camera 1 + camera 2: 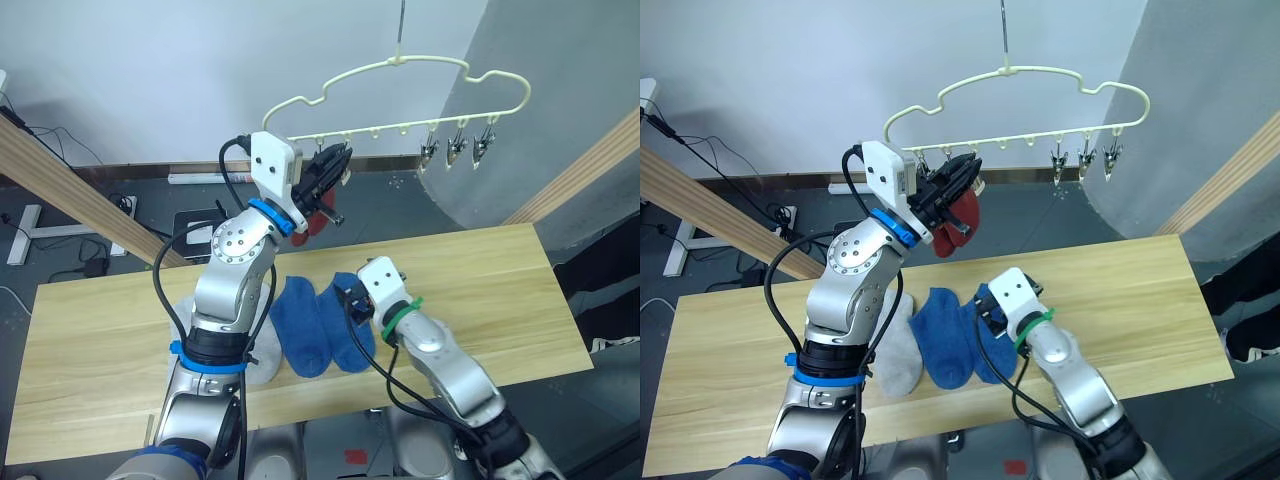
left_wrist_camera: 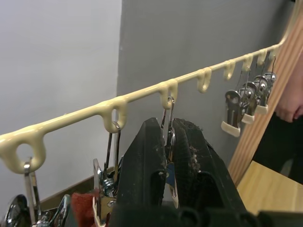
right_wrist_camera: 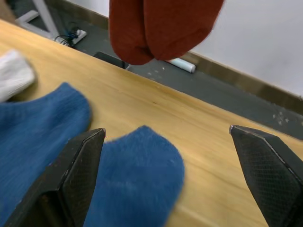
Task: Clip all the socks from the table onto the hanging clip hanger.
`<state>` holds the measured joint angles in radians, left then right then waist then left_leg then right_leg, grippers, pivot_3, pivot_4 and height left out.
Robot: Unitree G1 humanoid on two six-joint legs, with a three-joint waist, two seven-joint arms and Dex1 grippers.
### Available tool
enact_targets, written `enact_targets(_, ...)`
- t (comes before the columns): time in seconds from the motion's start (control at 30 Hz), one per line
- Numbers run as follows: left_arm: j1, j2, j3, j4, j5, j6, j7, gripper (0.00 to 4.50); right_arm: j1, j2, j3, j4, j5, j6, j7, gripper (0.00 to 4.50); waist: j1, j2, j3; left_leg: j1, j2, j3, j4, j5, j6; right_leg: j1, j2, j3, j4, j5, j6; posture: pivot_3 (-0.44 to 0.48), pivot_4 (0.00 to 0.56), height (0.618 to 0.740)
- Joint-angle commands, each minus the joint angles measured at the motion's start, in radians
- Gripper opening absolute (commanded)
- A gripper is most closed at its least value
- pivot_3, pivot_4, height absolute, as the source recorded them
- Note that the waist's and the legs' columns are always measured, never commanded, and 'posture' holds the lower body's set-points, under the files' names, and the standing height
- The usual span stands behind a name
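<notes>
Brick-red socks, two of them, hung already from clips at the left end of the clip hanger, just below the left gripper, whose fingers were pressed together around a silver clip on the hanger bar, judged as squeezing it open so the next sock could go in. Beside those fingers another clip hung from the neighbouring loop, and three empty clips sat close together toward the bar's far end. Right gripper hovered low over the bench with fingers spread wide and holding nothing; a royal blue sock lay between its fingertips, so it looked lined up to pick that one. Second blue sock lay touching the first, on the side of the left finger. Light grey socks lay past that, partly hidden behind the left arm. Four socks seemingly remained on the bench, so the task looked roughly a third done. Risk judged: the clip slipping shut before a sock arrived.
</notes>
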<state>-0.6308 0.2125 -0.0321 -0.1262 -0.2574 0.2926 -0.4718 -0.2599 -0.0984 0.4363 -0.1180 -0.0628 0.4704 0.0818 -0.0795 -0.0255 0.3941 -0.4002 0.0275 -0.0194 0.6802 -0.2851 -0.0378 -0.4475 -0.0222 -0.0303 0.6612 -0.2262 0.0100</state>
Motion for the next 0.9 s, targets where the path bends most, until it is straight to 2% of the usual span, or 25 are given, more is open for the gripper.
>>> enact_targets(0.03, -0.005, 0.007, 0.001, -0.064, -0.016, 0.001, -0.008, 0.09, -0.004, 0.046, -0.005, 0.072, -0.027, -0.048, -0.028, 4.4, 0.001, 0.0, 0.0, 0.0, 0.0, 0.0, 0.0, 0.0, 0.0, 0.0, 0.0, 0.001, 0.0, 0.0, -0.001, -0.133, 0.409, 0.74)
enact_targets(0.33, -0.003, 0.016, -0.001, -0.059, -0.019, -0.001, -0.015, 0.09, 0.022, 0.128, -0.034, 0.16, -0.045, 0.019, -0.03, 4.4, 0.011, 0.0, 0.0, 0.0, 0.0, 0.001, 0.0, -0.001, 0.002, -0.001, -0.001, 0.006, 0.001, 0.0, -0.001, -0.129, 0.404, 0.74)
enact_targets(0.43, -0.001, 0.019, -0.002, -0.056, -0.018, -0.004, -0.018, 0.09, 0.031, 0.14, -0.044, 0.172, -0.046, 0.03, -0.033, 3.84, 0.011, 0.0, 0.0, 0.001, 0.001, 0.002, 0.0, -0.001, 0.002, -0.001, -0.001, 0.006, 0.001, 0.0, 0.0, -0.129, 0.404, 0.74)
enact_targets(0.63, -0.001, 0.019, 0.0, -0.052, -0.017, -0.005, -0.026, 0.09, 0.049, 0.14, -0.053, 0.157, -0.053, 0.029, -0.029, 1.74, 0.02, 0.0, 0.0, 0.001, 0.0, 0.002, 0.0, -0.001, 0.002, -0.001, -0.001, 0.007, 0.001, 0.0, 0.0, -0.129, 0.404, 0.74)
enact_targets(0.8, -0.008, 0.017, 0.002, -0.047, -0.03, -0.003, -0.039, 0.09, 0.07, 0.101, -0.07, 0.052, -0.057, 0.036, -0.012, 0.05, 0.025, 0.0, 0.0, 0.001, 0.0, 0.002, 0.0, -0.001, 0.002, -0.001, -0.001, 0.007, 0.001, -0.001, 0.001, -0.138, 0.41, 0.74)
enact_targets(0.9, -0.013, 0.018, 0.009, -0.047, -0.051, 0.008, -0.054, 0.09, 0.07, 0.058, -0.074, -0.063, -0.059, 0.048, 0.021, 0.0, 0.025, 0.0, 0.0, 0.0, -0.001, 0.003, 0.0, -0.001, 0.002, -0.001, -0.001, 0.008, 0.001, 0.0, 0.001, -0.144, 0.413, 0.74)
